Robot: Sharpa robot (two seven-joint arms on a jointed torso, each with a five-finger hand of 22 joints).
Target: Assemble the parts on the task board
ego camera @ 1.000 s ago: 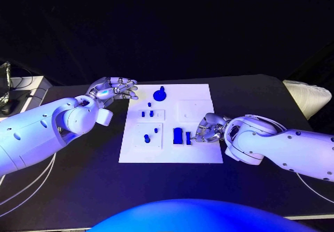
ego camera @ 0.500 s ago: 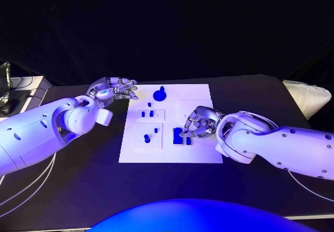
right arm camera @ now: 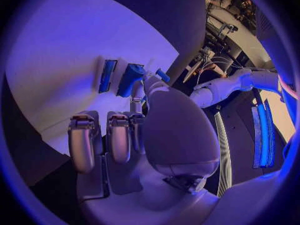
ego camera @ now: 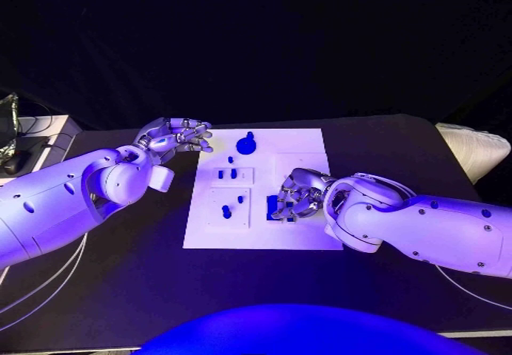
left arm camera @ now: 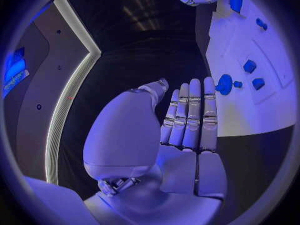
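The right hand [ego camera: 294,198] sits over the 5 o'clock area of the task board [ego camera: 261,240], fingers curled around a blue block [right arm camera: 130,80]; contact looks like a pinch, but a firm hold cannot be confirmed. A flat blue strip [right arm camera: 107,76] lies just beside it. The left hand [ego camera: 176,136] hovers at the board's 10 o'clock corner above the desk [ego camera: 128,274], released, fingers apart. Risk: a shallow pinch may tilt the block, or the fingers may knock the strip.

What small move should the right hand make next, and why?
Probably close its fingers on the blue block and lift it. The right hand hovers over that part near the task board edge; whether it grips already is unclear. The left hand holds nothing.
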